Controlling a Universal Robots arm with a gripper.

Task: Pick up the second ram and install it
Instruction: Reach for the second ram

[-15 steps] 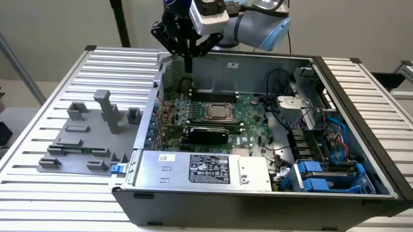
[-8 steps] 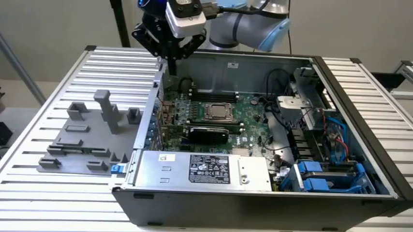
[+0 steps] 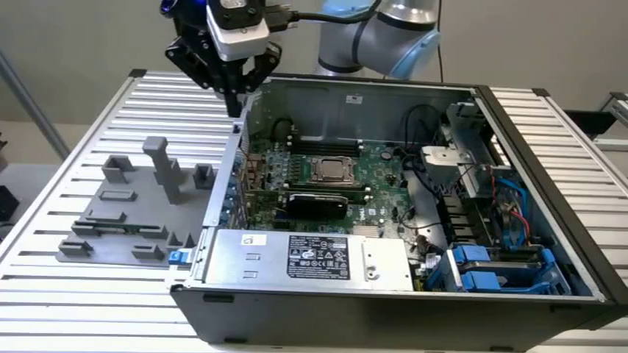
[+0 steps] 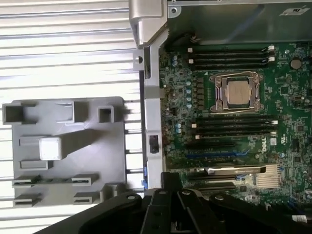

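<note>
The exterior view's upper edge is cutting off the upper part of my pincer (image 3: pixel 235 109) and most of my arm (image 3: pixel 393 33). In the wrist view my pincer's dark body is covering a strip of the motherboard (image 4: pixel 287 97), which is also running out past the picture's edge. The computer case (image 3: pixel 393 320) is losing its near corner at the exterior view's right, and the desk (image 3: pixel 59 323) is carrying on beyond the exterior view's left and right. The slots of the gray holder (image 3: pixel 132 220) are showing plainly in the wrist view. The print on the black label (image 3: pixel 319 257) inside the case is coming out too small to read.
</note>
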